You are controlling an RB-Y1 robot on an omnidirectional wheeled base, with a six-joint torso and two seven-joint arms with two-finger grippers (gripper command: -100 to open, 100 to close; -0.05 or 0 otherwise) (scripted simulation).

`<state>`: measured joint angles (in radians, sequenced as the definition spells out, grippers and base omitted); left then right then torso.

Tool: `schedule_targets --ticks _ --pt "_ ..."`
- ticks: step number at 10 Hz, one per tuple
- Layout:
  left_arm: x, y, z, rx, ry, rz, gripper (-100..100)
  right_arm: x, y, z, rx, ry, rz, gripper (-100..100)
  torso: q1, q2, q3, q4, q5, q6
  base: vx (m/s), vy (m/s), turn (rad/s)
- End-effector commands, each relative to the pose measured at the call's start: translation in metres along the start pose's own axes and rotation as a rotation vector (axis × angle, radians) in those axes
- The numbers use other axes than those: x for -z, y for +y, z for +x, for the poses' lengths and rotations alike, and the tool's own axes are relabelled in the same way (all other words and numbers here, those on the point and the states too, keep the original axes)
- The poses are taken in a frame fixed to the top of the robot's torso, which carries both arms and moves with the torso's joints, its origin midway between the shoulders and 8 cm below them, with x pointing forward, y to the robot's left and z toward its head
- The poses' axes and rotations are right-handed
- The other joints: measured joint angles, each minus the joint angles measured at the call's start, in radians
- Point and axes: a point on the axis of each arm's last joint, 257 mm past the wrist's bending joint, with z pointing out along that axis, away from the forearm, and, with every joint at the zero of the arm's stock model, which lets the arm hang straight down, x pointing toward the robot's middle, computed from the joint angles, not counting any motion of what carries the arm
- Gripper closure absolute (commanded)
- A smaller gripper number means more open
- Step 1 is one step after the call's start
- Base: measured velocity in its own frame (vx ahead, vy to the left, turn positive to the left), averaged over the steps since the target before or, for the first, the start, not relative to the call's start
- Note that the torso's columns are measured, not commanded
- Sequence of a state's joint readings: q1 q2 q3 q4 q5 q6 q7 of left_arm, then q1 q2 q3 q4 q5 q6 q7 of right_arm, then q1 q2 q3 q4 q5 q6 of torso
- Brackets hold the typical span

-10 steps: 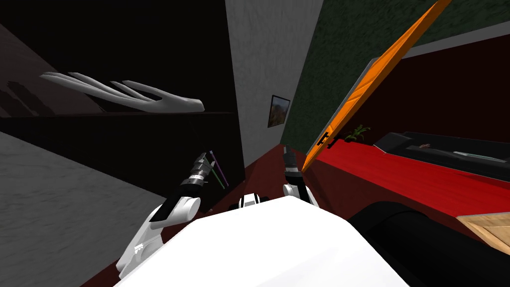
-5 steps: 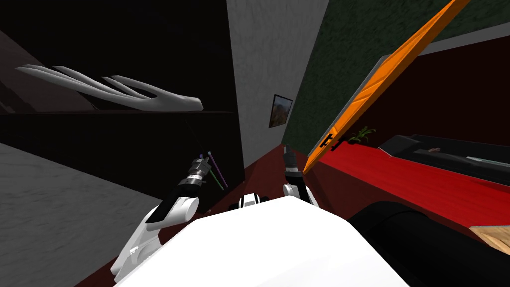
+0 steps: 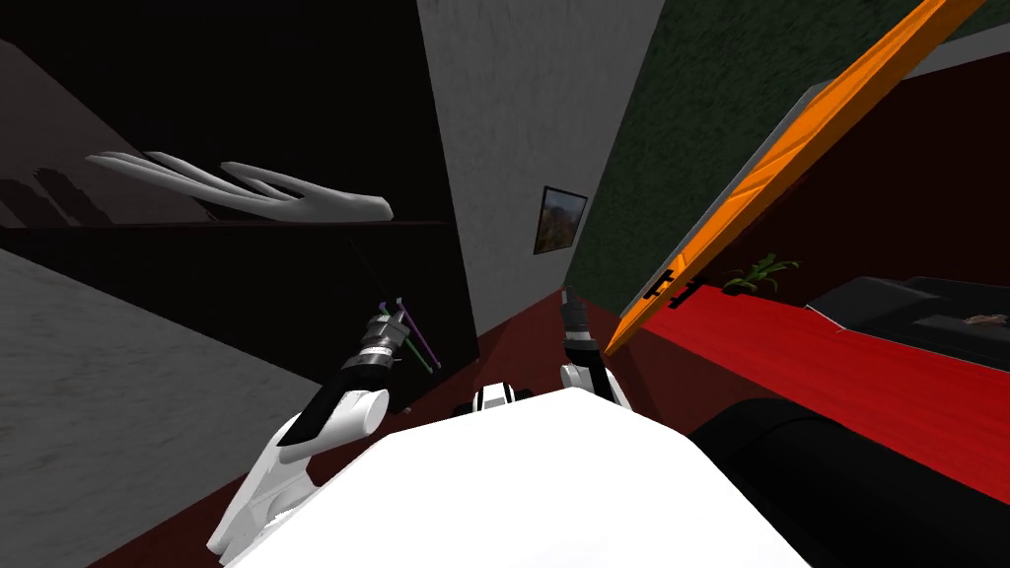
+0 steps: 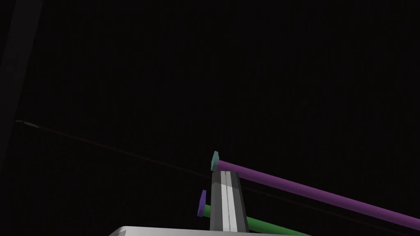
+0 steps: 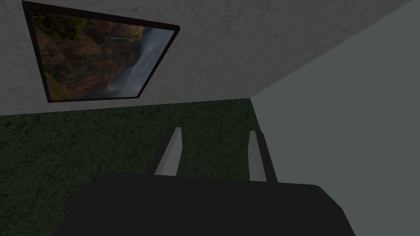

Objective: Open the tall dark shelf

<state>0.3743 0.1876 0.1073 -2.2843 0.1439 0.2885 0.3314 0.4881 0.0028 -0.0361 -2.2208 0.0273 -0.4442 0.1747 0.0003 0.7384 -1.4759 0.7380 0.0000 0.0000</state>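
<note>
Left claw (image 4: pixel 224 174), shut and empty at the purple rod (image 4: pixel 311 192), should swing the shelf (image 3: pixel 247 276) door outward; right claw (image 5: pixel 215 132) open.

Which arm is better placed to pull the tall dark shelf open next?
Probably left. The left gripper is close to the tall dark shelf, fingers shut, beside a purple rod and a green rod. The right gripper, open, is raised on the other side, away from the shelf.
</note>
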Motion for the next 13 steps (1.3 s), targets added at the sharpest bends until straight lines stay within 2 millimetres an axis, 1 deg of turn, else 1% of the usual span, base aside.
schedule_targets --ticks 1,3,4,5,6,7,10,11,13 --pt "0.003 -0.006 -0.018 -0.005 -0.056 0.013 100 0.000 0.000 0.000 0.000 0.000 0.000 0 0.001 0.000 0.000 0.000 0.000 0.000 -0.006 -0.235 0.152" --pt "0.005 -0.010 -0.033 -0.007 -0.099 0.021 100 0.000 0.000 0.000 0.000 0.000 0.000 0 -0.001 -0.001 -0.001 0.000 0.000 0.000 -0.003 -0.257 0.168" --pt "0.006 -0.007 -0.027 -0.006 -0.085 0.018 100 0.000 0.000 0.000 0.000 0.000 0.000 0 -0.002 -0.002 -0.001 0.000 0.000 0.000 0.004 -0.129 0.034" --pt "0.004 -0.003 -0.023 0.066 -0.079 0.017 -100 0.000 0.000 0.000 0.000 0.000 0.000 0 0.006 -0.001 -0.001 0.000 0.001 0.000 0.062 0.045 -0.006" --pt "0.003 -0.002 -0.021 0.091 -0.073 0.014 -100 0.000 0.000 0.000 0.001 0.000 0.000 0 0.013 -0.004 -0.002 -0.001 0.004 0.000 0.112 0.153 -0.001" --pt "0.001 0.001 -0.019 0.129 -0.066 0.011 -100 0.000 0.000 0.000 0.001 0.000 0.000 0 0.014 -0.005 -0.003 -0.001 0.004 0.000 0.088 0.198 -0.004" --pt "-0.004 0.009 -0.012 0.232 -0.045 -0.002 -100 0.000 0.000 0.000 0.001 0.000 0.000 0 -0.004 0.000 0.000 0.000 -0.001 0.000 0.085 0.150 -0.004" --pt "-0.004 0.013 -0.010 0.287 -0.054 0.001 -100 0.000 0.000 0.000 0.001 0.000 0.000 0 -0.005 0.001 0.001 0.000 -0.001 0.000 0.072 0.111 -0.003" --pt "-0.004 0.016 -0.008 0.331 -0.066 0.004 -100 0.000 0.000 0.000 0.001 0.000 0.000 0 -0.004 0.001 0.001 0.000 -0.001 0.000 0.034 0.044 -0.001"
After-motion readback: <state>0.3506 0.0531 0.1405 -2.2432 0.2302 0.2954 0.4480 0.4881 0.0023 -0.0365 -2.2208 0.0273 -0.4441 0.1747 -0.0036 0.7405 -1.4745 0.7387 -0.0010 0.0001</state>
